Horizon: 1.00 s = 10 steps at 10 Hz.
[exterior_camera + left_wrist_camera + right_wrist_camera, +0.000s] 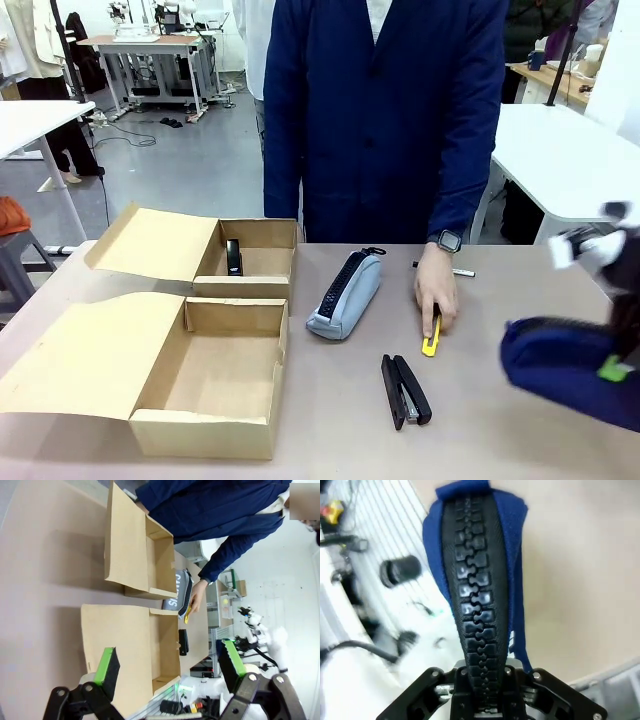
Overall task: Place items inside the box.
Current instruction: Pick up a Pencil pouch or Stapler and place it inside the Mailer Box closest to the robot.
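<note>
1. Navy cloth with a broad black zip down the middle: the navy pencil case (480, 580) rises from the bottom of the right wrist view. Its lower end is hidden between the fingers of the right claw (484, 680), so the fingertips themselves are hard to make out.
2. In the front view the same case is a blurred dark-blue lump at the right edge, partly cut off. The claw on it shows as little more than a green pad and a smear of white arm. Whether the case touches the table (330, 440) cannot be told.
3. The right claw is clamped tight on one end of the navy pencil case, across the zip. The rest of the case sticks out beyond the fingers.
4. The left claw (169, 662) gapes wide and grips nothing, its green pads well apart above the cardboard.
5. Two open cardboard boxes sit on the left of the table. The far box (262, 235) holds a small black thing standing against its back wall, too small to name. The near box (205, 435) has bare cardboard inside.
6. A grey pencil case (345, 295) lies just right of the boxes.
7. A person's hand (437, 290) rests on a yellow knife (431, 343), covering its far end.
8. A black pen (462, 272) lies just beyond that hand, partly hidden by the wrist.
9. A black stapler (404, 390) lies nearer the front, between the grey case and the navy one.
</note>
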Each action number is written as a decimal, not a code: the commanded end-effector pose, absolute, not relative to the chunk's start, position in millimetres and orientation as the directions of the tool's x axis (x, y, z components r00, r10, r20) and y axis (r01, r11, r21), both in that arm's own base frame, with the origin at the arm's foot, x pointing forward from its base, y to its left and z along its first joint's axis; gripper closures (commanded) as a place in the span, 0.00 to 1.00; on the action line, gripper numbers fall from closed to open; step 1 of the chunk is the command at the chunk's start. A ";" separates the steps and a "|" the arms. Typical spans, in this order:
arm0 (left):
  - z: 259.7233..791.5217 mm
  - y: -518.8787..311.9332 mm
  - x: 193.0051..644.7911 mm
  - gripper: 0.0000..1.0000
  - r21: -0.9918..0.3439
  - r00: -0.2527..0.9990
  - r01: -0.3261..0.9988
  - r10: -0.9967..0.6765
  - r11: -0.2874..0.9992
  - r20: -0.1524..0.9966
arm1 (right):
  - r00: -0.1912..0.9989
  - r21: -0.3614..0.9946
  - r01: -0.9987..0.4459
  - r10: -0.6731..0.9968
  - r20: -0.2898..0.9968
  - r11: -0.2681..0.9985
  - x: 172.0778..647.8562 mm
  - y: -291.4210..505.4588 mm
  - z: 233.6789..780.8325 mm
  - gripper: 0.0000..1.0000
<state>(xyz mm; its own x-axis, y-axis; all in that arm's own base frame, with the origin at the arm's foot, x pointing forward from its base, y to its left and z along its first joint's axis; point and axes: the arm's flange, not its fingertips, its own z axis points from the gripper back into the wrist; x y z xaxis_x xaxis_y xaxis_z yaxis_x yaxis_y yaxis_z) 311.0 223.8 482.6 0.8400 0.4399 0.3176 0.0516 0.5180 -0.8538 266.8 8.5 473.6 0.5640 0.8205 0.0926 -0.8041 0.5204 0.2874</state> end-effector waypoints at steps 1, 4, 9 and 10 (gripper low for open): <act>482.5 223.0 309.4 0.00 -0.853 0.838 0.074 0.431 0.517 0.334 | 0.811 0.246 -0.580 0.579 0.082 0.777 176.2 -24.3 451.4 1.00; 482.5 223.0 309.4 0.00 -0.853 0.838 0.074 0.431 0.517 0.334 | 0.697 0.276 -0.706 0.709 0.107 0.652 233.1 -16.9 502.4 1.00; 482.5 223.0 309.4 0.00 -0.853 0.838 0.074 0.431 0.517 0.334 | 0.747 0.324 -0.650 0.656 0.106 0.688 237.1 6.3 505.9 0.93; 482.5 223.0 309.4 0.00 -0.853 0.838 0.074 0.431 0.517 0.334 | 0.816 0.373 -0.556 0.574 0.073 0.743 251.2 46.6 515.6 0.93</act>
